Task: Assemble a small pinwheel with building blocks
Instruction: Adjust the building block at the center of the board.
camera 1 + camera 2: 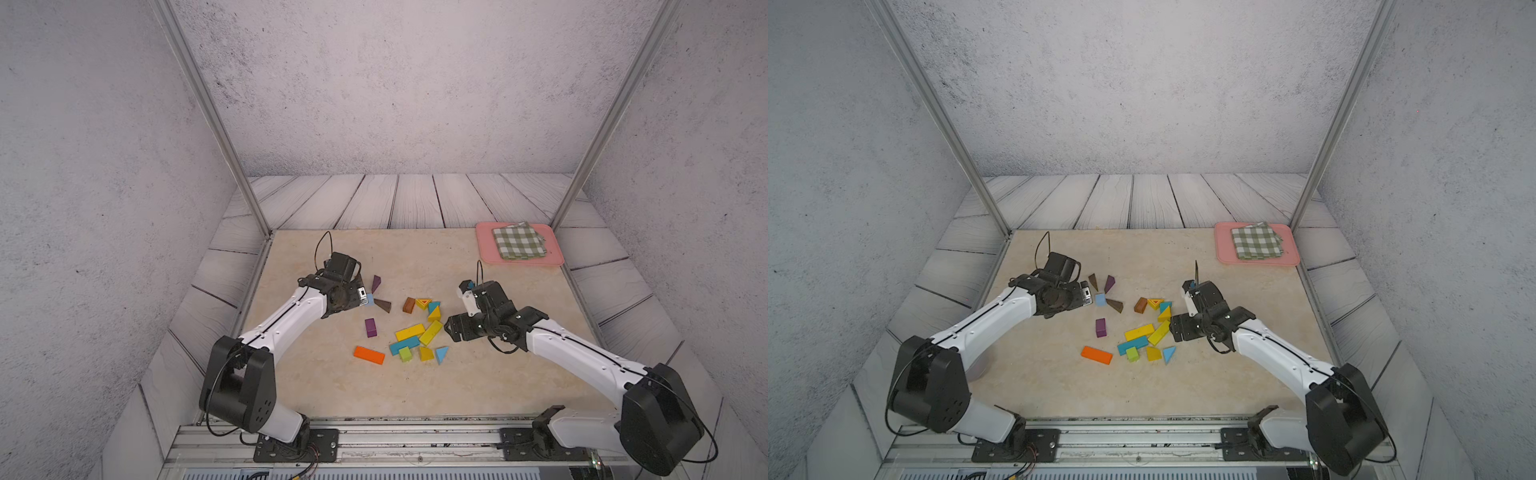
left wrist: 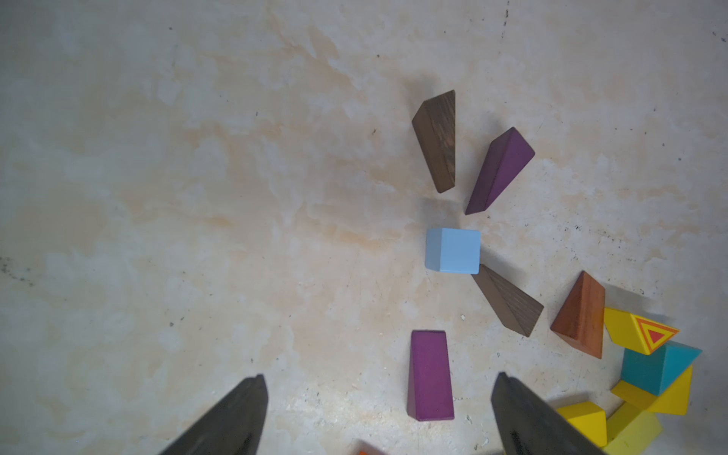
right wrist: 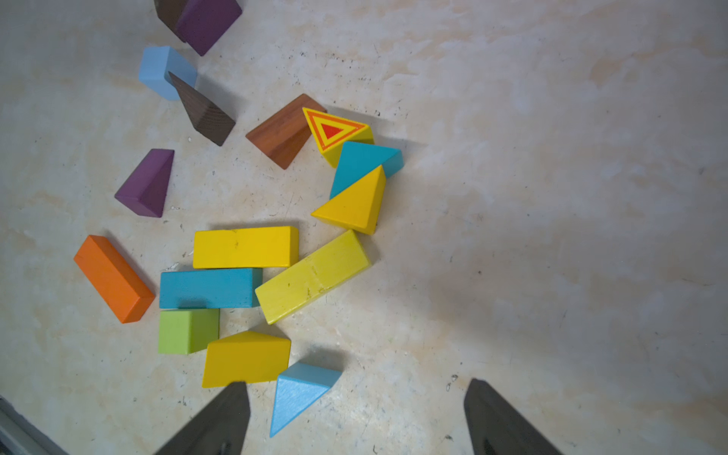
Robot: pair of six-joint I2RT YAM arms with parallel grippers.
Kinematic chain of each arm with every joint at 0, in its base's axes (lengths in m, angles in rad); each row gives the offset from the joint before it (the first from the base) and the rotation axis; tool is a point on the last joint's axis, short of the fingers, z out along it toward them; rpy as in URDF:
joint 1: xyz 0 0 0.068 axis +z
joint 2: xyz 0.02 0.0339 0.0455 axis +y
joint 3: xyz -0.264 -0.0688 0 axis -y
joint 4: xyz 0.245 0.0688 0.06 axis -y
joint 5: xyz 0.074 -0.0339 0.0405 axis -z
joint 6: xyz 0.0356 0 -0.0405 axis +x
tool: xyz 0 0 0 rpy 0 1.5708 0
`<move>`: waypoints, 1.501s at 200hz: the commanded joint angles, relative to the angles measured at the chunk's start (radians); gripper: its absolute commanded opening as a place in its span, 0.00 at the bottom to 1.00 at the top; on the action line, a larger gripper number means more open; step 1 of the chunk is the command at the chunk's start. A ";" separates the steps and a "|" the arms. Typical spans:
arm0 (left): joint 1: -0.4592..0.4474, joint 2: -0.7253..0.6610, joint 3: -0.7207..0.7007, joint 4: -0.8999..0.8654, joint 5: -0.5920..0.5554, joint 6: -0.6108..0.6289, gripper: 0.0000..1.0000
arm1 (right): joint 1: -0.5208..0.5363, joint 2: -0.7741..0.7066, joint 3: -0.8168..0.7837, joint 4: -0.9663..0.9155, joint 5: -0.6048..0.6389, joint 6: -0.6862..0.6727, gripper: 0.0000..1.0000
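The building blocks lie loose on the beige table. A light-blue cube (image 2: 453, 251) has a dark brown wedge (image 2: 508, 301) touching its corner. A brown wedge (image 2: 437, 142) and a purple wedge (image 2: 500, 171) point at it from close by. My left gripper (image 2: 380, 378) hovers open beside the cube (image 1: 1100, 299), with another purple wedge (image 2: 430, 376) lying between its fingers on the table. My right gripper (image 3: 356, 384) is open above a blue triangle (image 3: 299, 394). A cluster of yellow bars (image 1: 409, 332), a teal bar (image 3: 208, 288) and a green cube (image 3: 188, 331) lies just beyond.
An orange bar (image 1: 369, 355) lies apart at the near left of the cluster. A reddish-brown wedge (image 3: 281, 132) and a painted yellow triangle (image 3: 335, 130) lie at its far end. A pink tray (image 1: 552, 249) holding a green-checked cloth (image 1: 519, 241) sits at the back right corner.
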 commanded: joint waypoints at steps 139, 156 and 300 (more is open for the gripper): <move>0.135 -0.140 -0.156 -0.003 0.006 0.068 0.96 | 0.042 0.620 0.420 -0.102 0.111 -0.045 0.79; 0.141 -0.138 -0.156 -0.014 0.008 0.070 0.96 | 0.037 0.656 0.452 -0.136 0.199 -0.034 0.75; 0.158 -0.188 -0.167 -0.031 -0.004 0.091 0.96 | 0.233 0.301 0.233 0.038 0.017 -0.193 0.81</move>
